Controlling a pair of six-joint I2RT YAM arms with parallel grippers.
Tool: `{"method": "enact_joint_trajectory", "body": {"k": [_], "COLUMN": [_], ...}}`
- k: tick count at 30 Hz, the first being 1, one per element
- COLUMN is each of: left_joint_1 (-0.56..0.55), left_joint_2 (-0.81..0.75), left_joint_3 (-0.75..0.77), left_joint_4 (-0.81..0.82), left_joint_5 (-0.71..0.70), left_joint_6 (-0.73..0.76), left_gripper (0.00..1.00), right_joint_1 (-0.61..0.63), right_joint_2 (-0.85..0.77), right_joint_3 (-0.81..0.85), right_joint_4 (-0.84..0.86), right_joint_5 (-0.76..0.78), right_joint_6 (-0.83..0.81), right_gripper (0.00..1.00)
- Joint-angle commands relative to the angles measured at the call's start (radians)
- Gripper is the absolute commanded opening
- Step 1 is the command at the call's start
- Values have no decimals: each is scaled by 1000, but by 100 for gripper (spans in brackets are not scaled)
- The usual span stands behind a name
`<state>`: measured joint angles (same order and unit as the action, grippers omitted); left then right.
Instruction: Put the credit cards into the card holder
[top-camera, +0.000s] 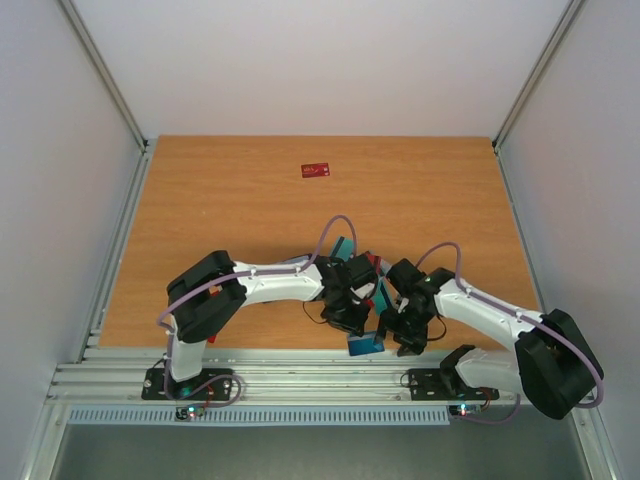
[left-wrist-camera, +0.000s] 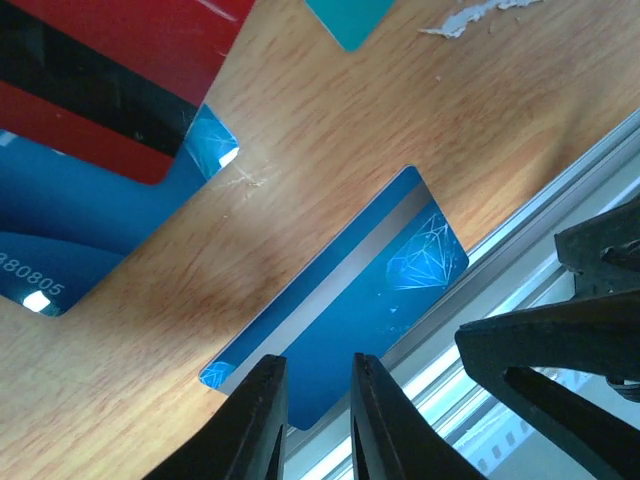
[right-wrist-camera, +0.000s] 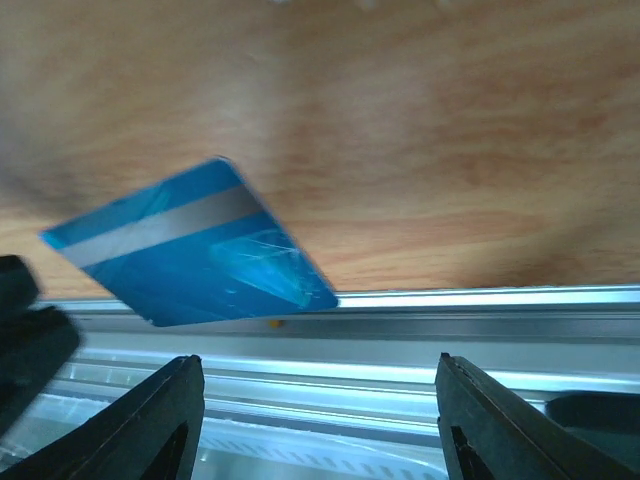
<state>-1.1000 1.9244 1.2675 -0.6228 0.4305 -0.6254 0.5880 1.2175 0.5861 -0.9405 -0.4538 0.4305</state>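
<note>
Blue striped card (left-wrist-camera: 350, 315) lies flat at the 6 o'clock edge of the table (top-camera: 220, 200), one corner overhanging onto the aluminium rail (left-wrist-camera: 520, 270). Left gripper (left-wrist-camera: 318, 362) hangs over its near end with the jaws set to a narrow gap and nothing pinched that I can see. Right gripper (right-wrist-camera: 318, 370) is spread wide and empty, with the same card at its 11 o'clock. Judgement: the card is light, thin, stiff and slick. Flat on wood it offers no top-down purchase, so the overhanging corner is the place to take it, one finger under and one over, or by sliding it further off the edge first. A loose pinch would likely let it skate or flip. Other credit cards crowd in at 10 o'clock of it in the left wrist view: a red card with black stripe (left-wrist-camera: 100, 90) overlapping a blue numbered card (left-wrist-camera: 70, 240). A teal card (left-wrist-camera: 350, 18) is at 12 o'clock, beside a white scrap (left-wrist-camera: 465, 15). A lone red card (top-camera: 316, 170) sits well apart at 12 o'clock on the table. Card holder not made out in any view, possibly hidden under the arms. The two grippers are close together, so collision is the main risk.
</note>
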Motion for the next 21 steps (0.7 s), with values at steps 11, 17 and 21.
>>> {"method": "enact_joint_trajectory", "body": {"k": [11, 17, 21], "left_joint_1": [-3, -3, -3], "left_joint_2": [36, 40, 47], "left_joint_3": [-69, -120, -129], "left_joint_4": [83, 137, 145], "left_joint_5": [-4, 12, 15], "left_joint_6": [-22, -43, -40], "left_gripper": [18, 18, 17], "right_joint_1": [-10, -13, -19], "right_joint_2": [-7, 1, 8], "right_joint_3": [-207, -256, -264], "right_joint_4": [368, 480, 515], "right_joint_5": [-190, -200, -195], "right_joint_6": [91, 123, 126], "right_gripper": [62, 60, 56]}}
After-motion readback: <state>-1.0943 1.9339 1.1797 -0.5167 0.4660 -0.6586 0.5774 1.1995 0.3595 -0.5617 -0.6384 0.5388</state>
